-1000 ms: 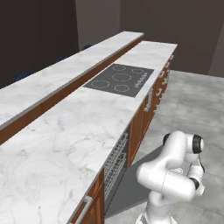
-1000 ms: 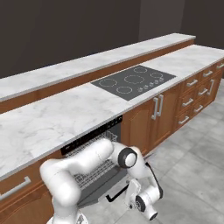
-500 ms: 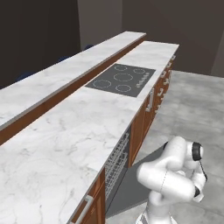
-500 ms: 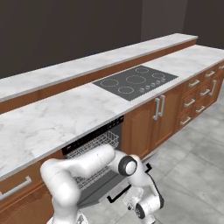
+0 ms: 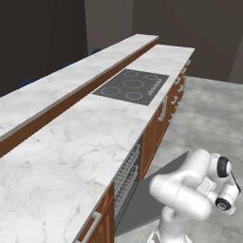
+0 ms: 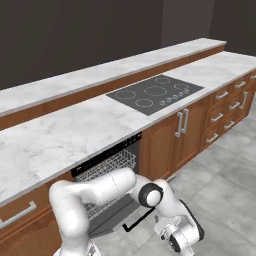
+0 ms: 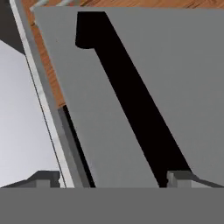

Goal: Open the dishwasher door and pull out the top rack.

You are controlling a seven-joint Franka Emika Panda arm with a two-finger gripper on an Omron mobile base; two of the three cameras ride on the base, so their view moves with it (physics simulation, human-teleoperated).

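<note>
Since 1 second ago, your arm has pulled back and dropped lower, and the dishwasher door (image 6: 112, 220) has stayed where it was, so it still hangs well open and tilts out over the floor. Your gripper (image 7: 113, 177) has let go: in the hand view its 2 fingertips (image 7: 43, 178) stand wide apart with the door's black bar handle (image 7: 131, 100) running up between them, and nothing is pinched. That makes sense, because the door is down far enough to rest by itself.

You can see the top rack (image 6: 107, 167) in the right base view, a light grey wire basket sitting inside the dark opening under the marble counter (image 6: 65, 140). It looks like it is not pulled out yet. In the left base view the rack's wires (image 5: 127, 168) show at the opening's edge, with the door (image 5: 156, 194) sloping down beside your arm.

Your hand is low, near the door's handle edge. I think you next need to lift it up and reach in over the door to the rack's front.
</note>
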